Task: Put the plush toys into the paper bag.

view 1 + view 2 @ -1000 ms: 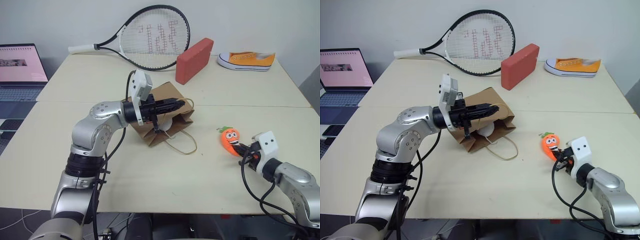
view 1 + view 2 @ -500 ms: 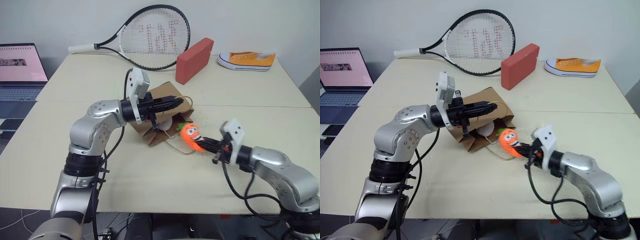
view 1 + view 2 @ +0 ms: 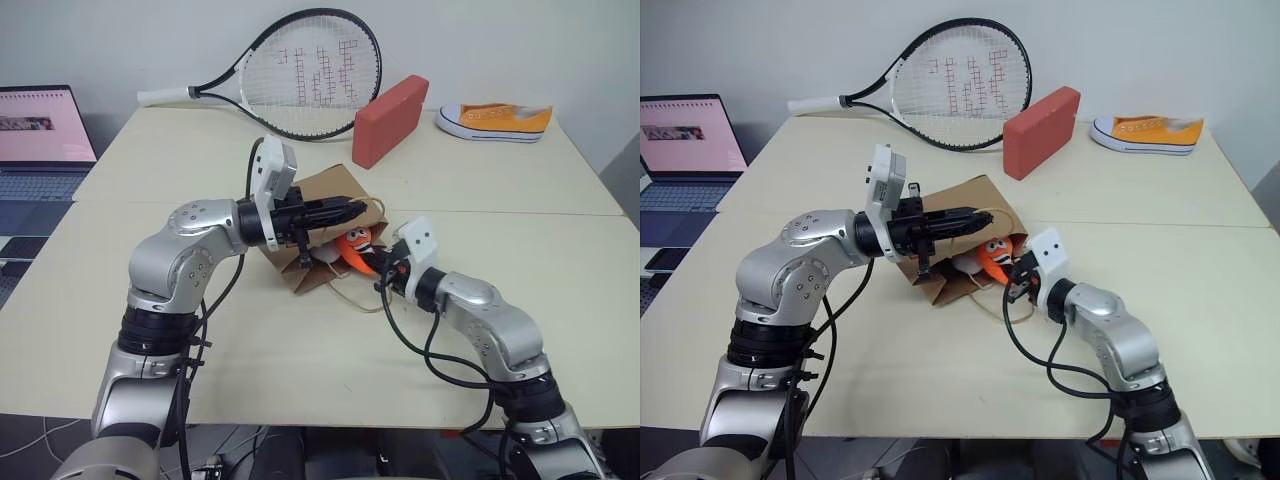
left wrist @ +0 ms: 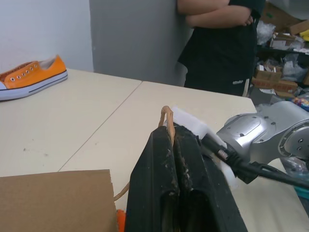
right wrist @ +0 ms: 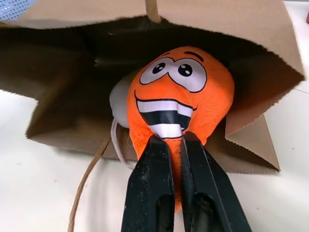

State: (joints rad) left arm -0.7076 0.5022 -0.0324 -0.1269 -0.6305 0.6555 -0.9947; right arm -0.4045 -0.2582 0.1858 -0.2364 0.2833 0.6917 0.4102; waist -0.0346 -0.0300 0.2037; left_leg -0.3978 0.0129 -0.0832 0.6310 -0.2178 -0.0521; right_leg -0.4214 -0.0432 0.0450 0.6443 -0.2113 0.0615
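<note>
Carrot toy point(image 5: 176, 113): orange plush with a cartoon face, at the mouth of the bag, partly inside, face toward the right wrist camera.
Egg toy point(image 5: 119, 102): white shape inside the bag, behind the carrot, mostly hidden.
Paper bag point(image 3: 315, 195): brown kraft, lying on its side mid-table, mouth toward the right; one loop handle point(image 3: 362, 296) trails on the table on the near side.
Right gripper point(image 5: 175, 145): black fingers pinched tight on the carrot's lower end, at the bag's mouth.
Left gripper point(image 4: 172, 133): fingers closed on the bag's upper handle point(image 4: 167, 118), holding the mouth up.
Table point(image 3: 300, 350): pale beige.
Far side: racket point(image 3: 300, 75), red block point(image 3: 388, 120), orange sneaker point(image 3: 495, 121).
Far left: laptop point(image 3: 40, 135).
Beyond the table: person in dark clothes point(image 4: 222, 43), arms folded.
</note>
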